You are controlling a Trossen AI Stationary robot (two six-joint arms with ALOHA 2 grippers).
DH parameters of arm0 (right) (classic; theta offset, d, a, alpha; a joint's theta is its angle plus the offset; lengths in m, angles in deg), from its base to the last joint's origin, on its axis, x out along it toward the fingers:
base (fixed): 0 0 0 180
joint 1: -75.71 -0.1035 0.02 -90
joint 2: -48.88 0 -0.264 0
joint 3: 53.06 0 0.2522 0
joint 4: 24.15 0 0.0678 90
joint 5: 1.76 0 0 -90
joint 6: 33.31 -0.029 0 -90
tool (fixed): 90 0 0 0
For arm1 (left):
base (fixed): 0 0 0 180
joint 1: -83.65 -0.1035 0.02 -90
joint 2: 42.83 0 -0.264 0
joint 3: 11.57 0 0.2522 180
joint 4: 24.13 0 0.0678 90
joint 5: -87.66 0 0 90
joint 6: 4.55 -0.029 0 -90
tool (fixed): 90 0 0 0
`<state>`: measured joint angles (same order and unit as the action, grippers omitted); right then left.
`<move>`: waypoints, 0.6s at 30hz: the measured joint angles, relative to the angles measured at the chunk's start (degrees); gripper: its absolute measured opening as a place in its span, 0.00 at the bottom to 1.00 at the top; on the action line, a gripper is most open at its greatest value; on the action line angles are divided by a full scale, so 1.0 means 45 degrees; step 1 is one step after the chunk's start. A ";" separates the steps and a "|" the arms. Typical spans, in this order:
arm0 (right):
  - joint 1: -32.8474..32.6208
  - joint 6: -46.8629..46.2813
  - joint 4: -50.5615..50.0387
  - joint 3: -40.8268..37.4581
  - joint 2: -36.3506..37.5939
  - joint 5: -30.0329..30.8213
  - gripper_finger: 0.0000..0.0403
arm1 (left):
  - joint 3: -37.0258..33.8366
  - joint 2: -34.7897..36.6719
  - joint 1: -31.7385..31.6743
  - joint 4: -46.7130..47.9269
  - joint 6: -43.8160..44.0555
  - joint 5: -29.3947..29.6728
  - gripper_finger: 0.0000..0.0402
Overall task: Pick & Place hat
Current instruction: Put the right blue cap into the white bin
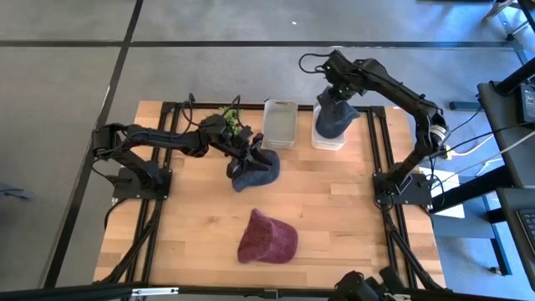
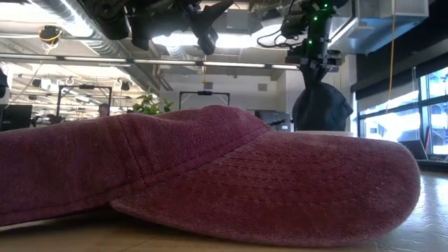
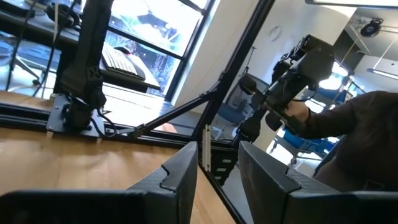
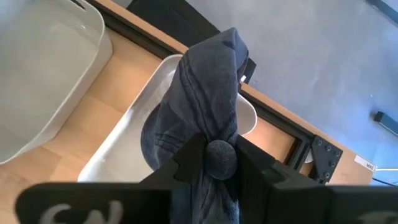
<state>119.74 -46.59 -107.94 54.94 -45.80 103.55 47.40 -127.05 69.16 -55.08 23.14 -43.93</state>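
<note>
A maroon hat (image 1: pixel 267 237) lies crown up on the table near its front edge and fills the low view (image 2: pixel 210 175). A dark blue hat (image 1: pixel 255 174) lies on the table at the middle. My left gripper (image 1: pixel 253 155) is open above it, raised off the table (image 2: pixel 205 31); I see no touch. My right gripper (image 1: pixel 338 99) is shut on a blue-grey hat (image 4: pixel 205 106) over the right white bin (image 1: pixel 328 140). My right gripper pinches the blue-grey hat at the button on top of its crown (image 4: pixel 221 160) between its two fingers, from above, pointing down. The hat hangs bunched below the fingers (image 2: pixel 322 105), and its lower end reaches into the white bin (image 4: pixel 155 143).
A second white bin (image 1: pixel 280 123) stands left of the right one, at the table's far side. Black frame rails (image 1: pixel 389 159) run along the table's left and right sides. Bare wood lies between the maroon hat and the bins.
</note>
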 joint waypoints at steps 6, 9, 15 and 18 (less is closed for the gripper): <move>0.0000 0.0426 -0.0280 0.0000 -0.0361 -0.0084 0.20 | 0.0000 0.0000 0.0130 0.0002 0.0021 -0.0015 0.28; 0.0000 0.0570 -0.0258 0.0000 -0.0477 -0.0094 0.20 | 0.0000 0.0000 0.0144 0.0005 0.0042 -0.0015 0.28; 0.0000 0.1050 -0.0056 0.0000 -0.0484 -0.0099 0.20 | 0.0000 0.0000 0.0154 0.0004 0.0037 -0.0015 0.28; 0.0000 0.1281 -0.0021 0.0057 -0.0459 -0.0100 0.22 | 0.0000 0.0000 0.0154 0.0006 0.0037 -0.0010 0.28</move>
<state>119.74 -40.83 -108.03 55.20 -47.87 103.11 47.40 -127.05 69.85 -55.06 23.31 -43.97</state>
